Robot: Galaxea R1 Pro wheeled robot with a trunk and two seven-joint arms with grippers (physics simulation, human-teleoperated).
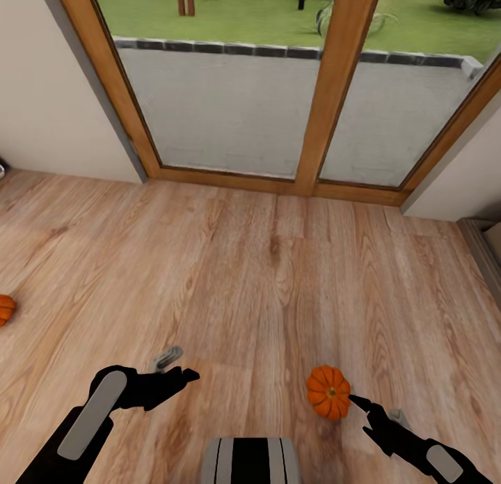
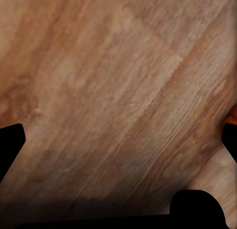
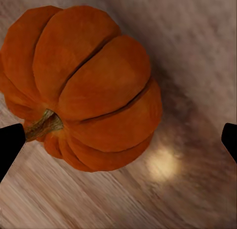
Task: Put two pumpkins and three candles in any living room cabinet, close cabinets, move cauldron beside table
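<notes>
One orange ribbed pumpkin (image 1: 328, 392) lies on the wooden floor just ahead of my right gripper (image 1: 376, 409). In the right wrist view this pumpkin (image 3: 84, 90) looms large, stem sideways. It lies beyond the open right gripper (image 3: 119, 142), whose black fingertips (image 3: 10, 145) stand wide apart and hold nothing. A second pumpkin (image 1: 4, 309) peeks in at the far left edge of the floor. My left gripper (image 1: 179, 365) hovers low over bare floor, open and empty (image 2: 119, 142). An orange sliver (image 2: 233, 115) shows at the edge of the left wrist view. Candles, cabinet, table and cauldron are out of view.
A glazed door with a light wood frame (image 1: 334, 122) fills the wall ahead, with pale walls on both sides. The corner of a piece of furniture (image 1: 487, 251) juts in at the right. My own base (image 1: 250, 462) shows at the bottom centre.
</notes>
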